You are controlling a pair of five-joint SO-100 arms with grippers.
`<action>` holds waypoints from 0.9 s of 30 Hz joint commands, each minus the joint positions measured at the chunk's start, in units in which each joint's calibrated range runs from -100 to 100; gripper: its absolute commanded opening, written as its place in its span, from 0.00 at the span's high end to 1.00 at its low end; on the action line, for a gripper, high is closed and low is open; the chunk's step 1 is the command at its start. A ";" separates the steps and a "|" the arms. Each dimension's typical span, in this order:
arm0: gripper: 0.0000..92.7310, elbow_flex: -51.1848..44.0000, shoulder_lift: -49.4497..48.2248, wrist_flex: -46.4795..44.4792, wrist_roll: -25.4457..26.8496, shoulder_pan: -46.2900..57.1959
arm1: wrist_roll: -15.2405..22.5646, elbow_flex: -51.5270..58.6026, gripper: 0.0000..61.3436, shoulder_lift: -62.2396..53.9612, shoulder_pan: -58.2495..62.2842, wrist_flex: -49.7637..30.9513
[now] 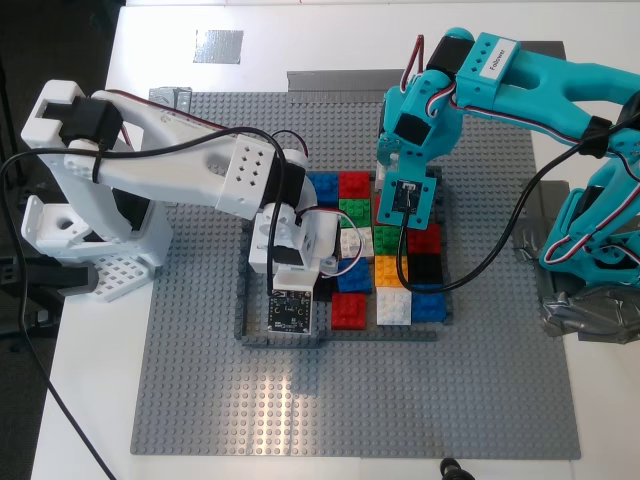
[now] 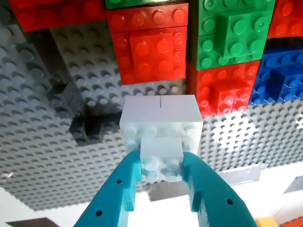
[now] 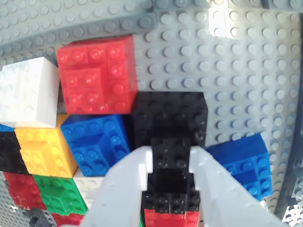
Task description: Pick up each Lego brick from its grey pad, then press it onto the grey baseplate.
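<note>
My first gripper (image 2: pixel 162 163), the teal one, is shut on the small white brick (image 2: pixel 162 160), which sits on a larger white block (image 2: pixel 161 118). In the exterior view it (image 1: pixel 386 208) stands over the coloured block grid and hides that brick. My second gripper (image 3: pixel 170 161), the white one, is shut on the small black brick (image 3: pixel 170 153), which sits on a larger black block (image 3: pixel 170 116). In the exterior view it (image 1: pixel 322 272) is at the grid's left side. The grey baseplate (image 1: pixel 200 380) lies under everything. A silver-grey pad (image 1: pixel 218 45) lies on the table beyond it.
Red, green, blue, orange and white blocks (image 1: pixel 353 210) fill a thin dark-grey brick frame (image 1: pixel 340 336) on the plate. Grey tape (image 1: pixel 340 78) runs along the plate's far edge. Black cables hang from both arms. The arm bases stand at the exterior view's left and right.
</note>
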 commanded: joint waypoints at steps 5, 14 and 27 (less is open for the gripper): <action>1.00 0.76 -0.21 -0.31 -0.11 -0.16 | 0.44 -6.07 0.76 -0.21 -0.35 1.74; 1.00 1.03 -0.21 -1.53 -0.16 -0.08 | 1.37 -11.49 0.73 0.39 -0.35 6.54; 1.00 1.12 0.31 -1.85 -0.79 -0.30 | 2.88 -23.50 0.89 -4.42 -1.80 23.63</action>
